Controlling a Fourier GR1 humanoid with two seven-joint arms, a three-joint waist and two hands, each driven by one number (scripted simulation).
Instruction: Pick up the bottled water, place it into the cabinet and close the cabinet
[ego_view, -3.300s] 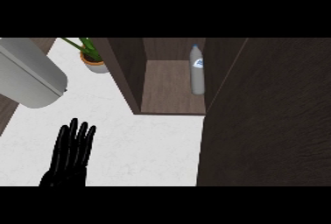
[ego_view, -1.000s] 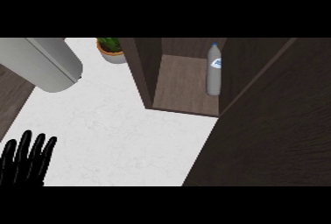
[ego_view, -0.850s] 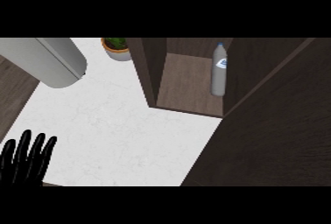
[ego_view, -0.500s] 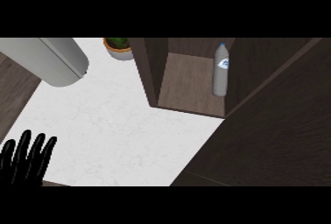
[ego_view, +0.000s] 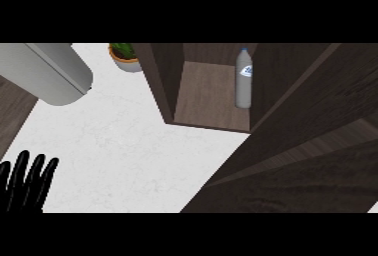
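The bottled water (ego_view: 244, 79) stands upright inside the dark wood cabinet (ego_view: 164, 80), on its shelf near the right wall. The cabinet door (ego_view: 303, 150) fills the right side of the head view and stands open. My left hand (ego_view: 26, 185) rests open at the lower left edge, fingers up, far from the bottle. The right hand does not show.
A large grey cylinder (ego_view: 44, 72) lies at the upper left on the white counter (ego_view: 125, 155). A potted plant (ego_view: 125, 56) sits at the back, left of the cabinet. Dark wood borders the counter at the far left.
The view has shifted since the earliest frame, and the left hand now sits lower and further left. The door has moved but does not cover the cabinet's right side.
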